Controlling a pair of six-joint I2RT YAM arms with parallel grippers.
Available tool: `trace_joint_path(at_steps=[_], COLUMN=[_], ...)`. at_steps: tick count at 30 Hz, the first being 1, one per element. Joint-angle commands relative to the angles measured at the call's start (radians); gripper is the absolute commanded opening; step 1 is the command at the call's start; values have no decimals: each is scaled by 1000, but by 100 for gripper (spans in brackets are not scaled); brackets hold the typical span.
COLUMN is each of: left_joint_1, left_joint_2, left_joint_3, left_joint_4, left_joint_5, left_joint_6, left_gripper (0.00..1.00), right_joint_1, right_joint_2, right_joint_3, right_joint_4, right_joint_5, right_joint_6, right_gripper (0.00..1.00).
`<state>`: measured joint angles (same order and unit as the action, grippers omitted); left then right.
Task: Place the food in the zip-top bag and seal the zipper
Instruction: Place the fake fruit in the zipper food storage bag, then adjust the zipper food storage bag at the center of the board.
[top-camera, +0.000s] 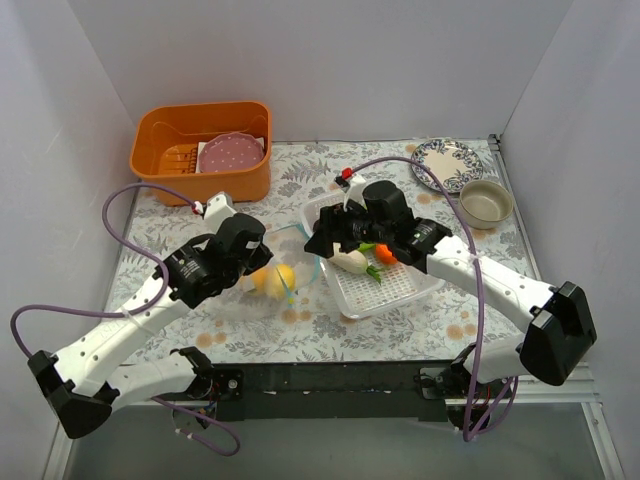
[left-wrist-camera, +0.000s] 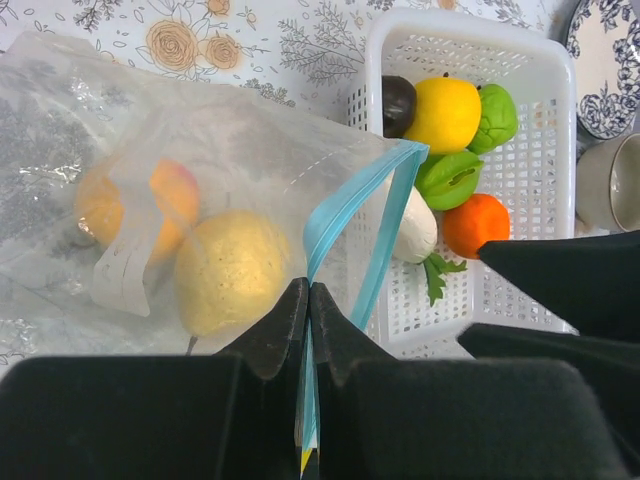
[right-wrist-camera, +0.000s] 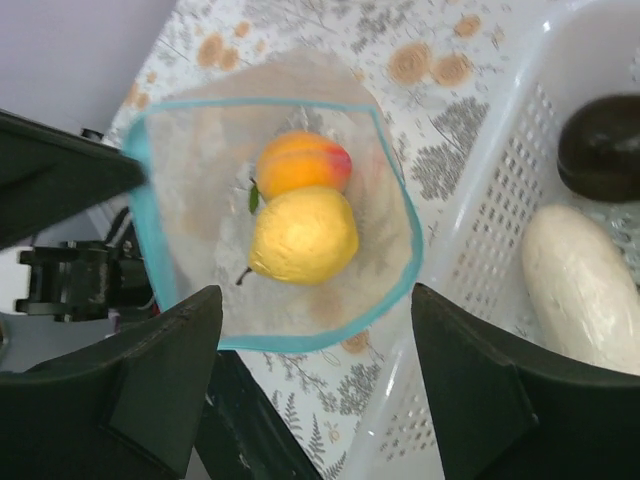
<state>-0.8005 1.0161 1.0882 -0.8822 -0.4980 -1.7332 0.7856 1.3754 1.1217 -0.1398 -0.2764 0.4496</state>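
Left claw (left-wrist-camera: 308, 312) pinched shut on thin teal-blue zipper strip (left-wrist-camera: 345, 205) of clear crinkly zip-top bag (left-wrist-camera: 230, 130); bag mouth gapes. Inside: yellow pear-shaped toy (right-wrist-camera: 303, 237), orange peach-like toy (right-wrist-camera: 300, 160). Right claw (right-wrist-camera: 316, 335) spread wide above the mouth (nothing gripped). Bag lies beside white plastic mesh basket (left-wrist-camera: 530, 190) on floral worktop (top-camera: 300, 340).

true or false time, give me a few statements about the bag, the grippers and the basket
1. The right gripper is open, holding nothing. True.
2. The zip-top bag holds a yellow piece and an orange piece. True.
3. The left gripper hangs free of the bag. False: the left gripper is shut on the zipper.
4. The basket is empty. False: the basket holds several pieces.
5. The bag is sealed. False: its mouth gapes open.
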Motion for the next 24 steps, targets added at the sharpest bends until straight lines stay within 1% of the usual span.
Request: trace_joint_path(at_steps=[1,4,9,11,14,15,16,17,18,19,20,21,24], left_joint_1=[-2,-2,-2,-2,-2,-2,-2,-2,-2,-2,-2,-2,-2], left_joint_2=[-60,-77,-96,-97,-97,-97,-97,-97,-94,-94,-94,-94,-96], left_joint_3=[36,44,45,44,42,41,42,41,42,48,53,58,113], left_joint_4=[3,-23,-37,-32,-24,-20,-17,-9,-11,-14,-20,-24,-52], left_joint_5=[-36,-51,-56,-56,-47,-45,-40,-40,-40,-45,-50,-54,-109], left_joint_6=[4,-2,-2,0,0,4,6,9,12,12,12,15,56], left_gripper=[0,0,0,0,0,0,0,0,0,0,0,0,0], right_joint_1=[-2,-3,0,0,1,1,1,3,4,10,17,20,30], right_joint_2=[1,4,14,27,48,56,72,80,92,94,94,93,90], right_joint_3=[-74,-95,-96,-89,-79,-74,-63,-60,-53,-39,-30,-17,55], right_joint_4=[-34,-15,19,28,42,40,40,43,43,43,42,43,49], right_joint_5=[57,34,11,-1,-24,-41,-50,-63,-76,-76,-78,-84,-127], right_joint_6=[37,55,73,77,83,83,87,89,90,86,84,81,67], right_gripper=[77,67,68,65,59,53,51,44,26,21,14,4,1])
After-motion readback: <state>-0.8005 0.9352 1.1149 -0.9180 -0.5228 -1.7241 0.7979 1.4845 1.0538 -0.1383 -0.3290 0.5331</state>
